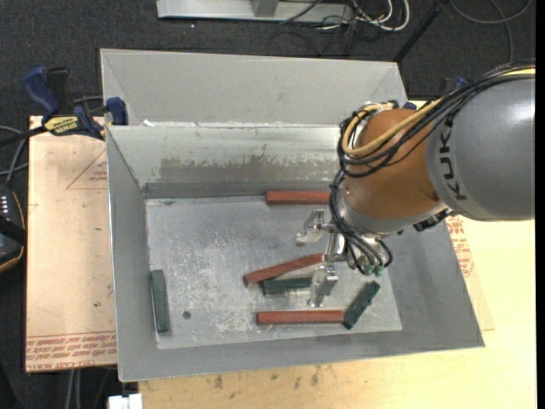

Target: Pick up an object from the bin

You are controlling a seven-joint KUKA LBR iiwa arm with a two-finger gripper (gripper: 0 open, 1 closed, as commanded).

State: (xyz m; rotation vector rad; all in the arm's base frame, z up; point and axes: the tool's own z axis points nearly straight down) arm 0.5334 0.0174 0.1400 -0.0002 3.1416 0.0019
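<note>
Jaws sit spread across the slanted red-brown bar (285,270); it looks stiff and light, so grab it mid-length.

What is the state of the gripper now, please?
Gripper: open, fingers on either side of the slanted red-brown rectangular bar, at its right end.

- The bin (213,237) is grey sheet metal, dull, with a scuffed and scratched floor.
- The red-brown bars (300,318) look matt and smooth.
- The dark green bars (158,301) look matt too.
- The gripper (324,279) is bare, bright metal.
- The orange cover (387,164) and the grey arm (498,156) are smooth with a soft sheen.
</note>
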